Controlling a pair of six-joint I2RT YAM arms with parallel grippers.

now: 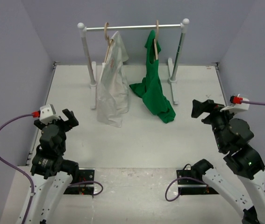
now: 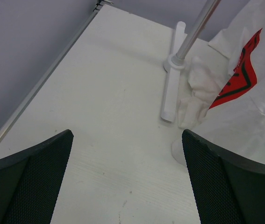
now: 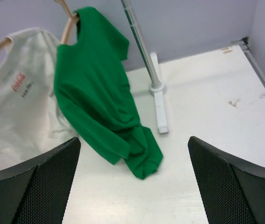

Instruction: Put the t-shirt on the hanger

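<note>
Leaves the green t-shirt [image 1: 153, 91] hanging crooked from the hanger [image 1: 155, 46] on the rail [image 1: 132, 27], seemingly by one shoulder, its bottom slumped on the counter [image 1: 137, 144], with the left tool [image 2: 126, 140] and right tool [image 3: 134, 142] parked near, both wide open and empty, likely for a clear view.

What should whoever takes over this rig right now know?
Left gripper: open, empty, well above the table near the white t-shirt.
Right gripper: open, empty, facing the green t-shirt.
Done: the green t-shirt hangs from its hanger on the rack; the white t-shirt hangs beside it.
Left: the green one looks lopsided, with one hanger arm bare and its lower end bunched on the table. It probably needs the other shoulder seated.
</note>
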